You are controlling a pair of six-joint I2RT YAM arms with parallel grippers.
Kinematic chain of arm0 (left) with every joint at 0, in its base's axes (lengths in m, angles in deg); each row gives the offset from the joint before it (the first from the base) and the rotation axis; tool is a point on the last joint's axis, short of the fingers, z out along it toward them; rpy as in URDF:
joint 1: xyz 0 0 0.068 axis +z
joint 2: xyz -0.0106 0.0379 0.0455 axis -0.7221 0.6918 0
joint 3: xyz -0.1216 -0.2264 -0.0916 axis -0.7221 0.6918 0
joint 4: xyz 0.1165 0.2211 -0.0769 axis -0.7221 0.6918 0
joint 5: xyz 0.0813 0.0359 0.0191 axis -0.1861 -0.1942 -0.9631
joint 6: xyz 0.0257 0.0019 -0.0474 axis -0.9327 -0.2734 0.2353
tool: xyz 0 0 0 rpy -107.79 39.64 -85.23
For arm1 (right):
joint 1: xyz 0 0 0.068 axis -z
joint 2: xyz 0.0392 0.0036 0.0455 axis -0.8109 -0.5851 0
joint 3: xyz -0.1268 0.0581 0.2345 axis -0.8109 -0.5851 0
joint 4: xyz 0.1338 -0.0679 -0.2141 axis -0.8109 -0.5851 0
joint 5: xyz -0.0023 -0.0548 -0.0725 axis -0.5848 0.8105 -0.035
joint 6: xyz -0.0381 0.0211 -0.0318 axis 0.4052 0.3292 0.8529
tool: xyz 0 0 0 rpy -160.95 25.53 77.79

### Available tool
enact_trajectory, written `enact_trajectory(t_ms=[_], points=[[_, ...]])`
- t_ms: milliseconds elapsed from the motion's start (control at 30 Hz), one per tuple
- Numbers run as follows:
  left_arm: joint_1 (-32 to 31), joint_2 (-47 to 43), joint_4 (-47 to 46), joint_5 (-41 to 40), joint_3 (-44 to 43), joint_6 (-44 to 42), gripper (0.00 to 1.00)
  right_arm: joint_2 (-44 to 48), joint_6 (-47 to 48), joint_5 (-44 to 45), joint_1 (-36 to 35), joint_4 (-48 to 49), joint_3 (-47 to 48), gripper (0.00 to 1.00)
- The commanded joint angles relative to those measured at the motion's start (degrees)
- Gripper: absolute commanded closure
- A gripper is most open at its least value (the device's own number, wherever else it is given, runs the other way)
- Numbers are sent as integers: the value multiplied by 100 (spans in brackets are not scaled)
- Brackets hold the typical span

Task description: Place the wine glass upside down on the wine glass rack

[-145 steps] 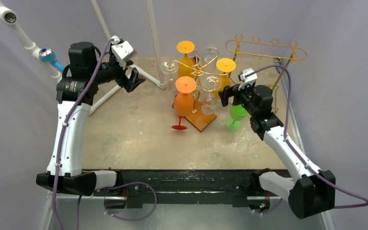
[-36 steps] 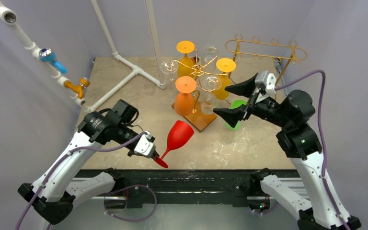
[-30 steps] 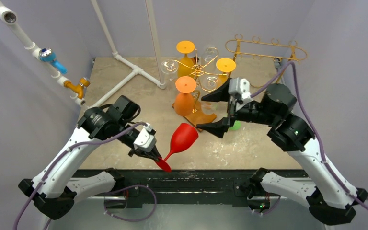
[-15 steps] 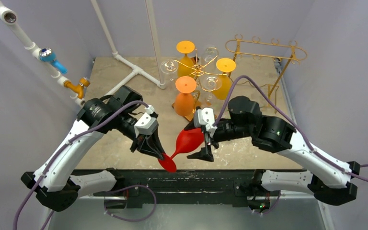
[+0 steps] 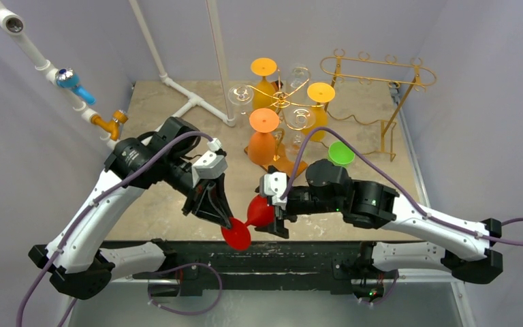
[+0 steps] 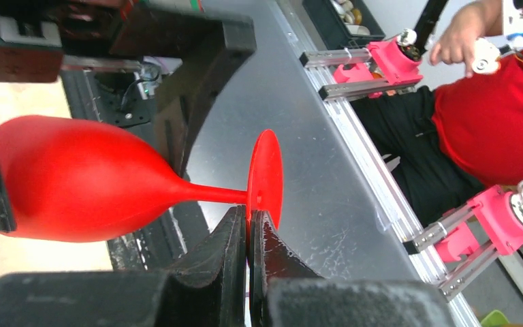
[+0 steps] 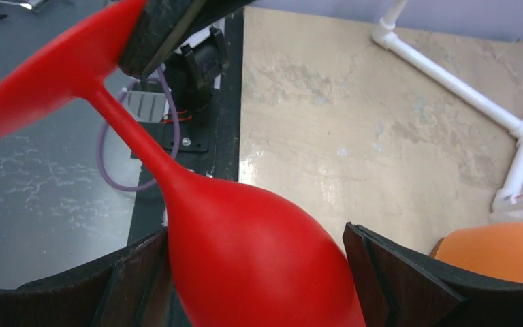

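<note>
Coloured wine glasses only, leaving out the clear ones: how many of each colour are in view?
Red wine glass: 1
Green wine glass: 1
Orange wine glasses: 3
Total: 5

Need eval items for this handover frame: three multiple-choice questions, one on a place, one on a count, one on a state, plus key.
1. Where is the green glass?
A. On the table beside the long gold rack
B. Hanging from a rack
C. In a gripper

2. How many orange glasses hang upside down on the centre rack?
A. One
B. Three
C. Five

3. How does the right gripper stand?
A. Shut on the stem
B. Open, a finger on either side of the red glass bowl
C. Shut, clear of the glass

Key:
1 A, it sits on the tabletop by that rack's leg.
2 B, three orange feet face up.
3 B, the right wrist view shows the bowl between wide jaws.
</note>
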Motion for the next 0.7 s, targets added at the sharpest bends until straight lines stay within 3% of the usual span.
enact_trajectory(t_ms=[0, 200, 433, 667], points=[[-26, -114, -985, 733, -274, 572, 100, -62, -353, 774, -51, 448, -450, 1], [-26, -146, -1246, 707, -284, 825, 100, 43, -537, 554, -53, 1231, -895, 1], [-26, -180, -1883, 746, -355, 1405, 100, 409, -706, 525, -53, 1378, -1412, 1], [-26, -409, -3592, 890, -1, 2940, 100, 689, -716, 731, -53, 1379, -1599, 1]])
